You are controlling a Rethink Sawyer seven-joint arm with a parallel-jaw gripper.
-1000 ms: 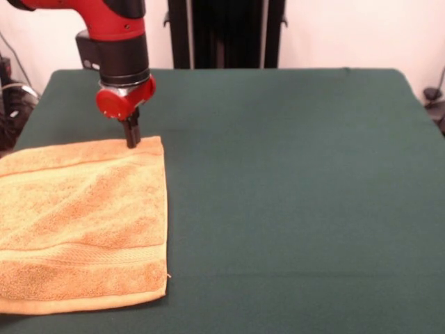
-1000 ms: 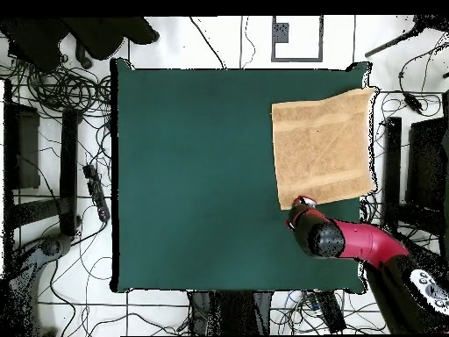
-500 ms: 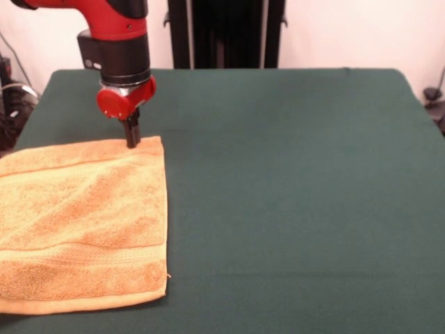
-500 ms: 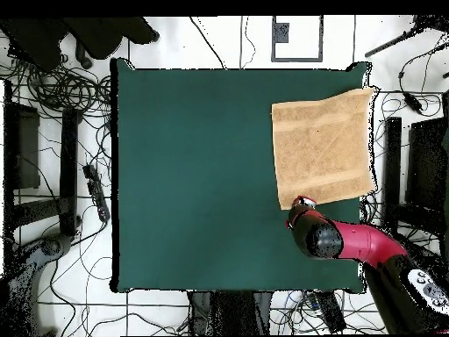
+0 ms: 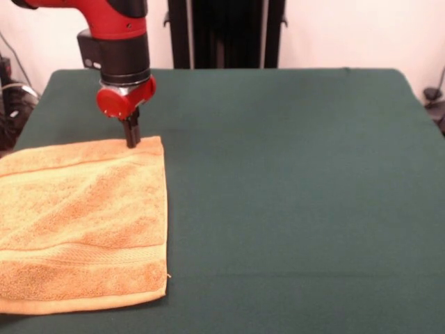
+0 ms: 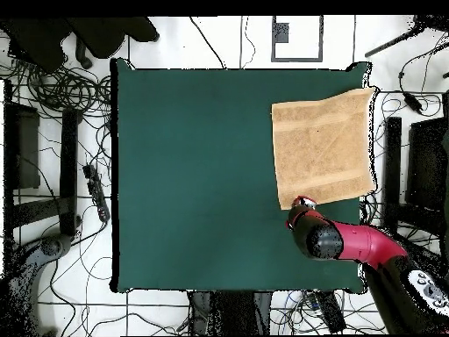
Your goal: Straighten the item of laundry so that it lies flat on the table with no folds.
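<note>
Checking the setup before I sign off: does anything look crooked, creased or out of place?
The towel lies flat with no folds, but it sits slightly askew at one corner of the table, reaching the table's edge. The gripper touches the towel's corner. Nothing looks spilled or damaged.

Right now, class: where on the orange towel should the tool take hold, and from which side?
Probably the towel's far corner, right under the tool. Come straight down from above: the towel lies flat on the table, so only a thin edge or corner can be pinched.
</note>
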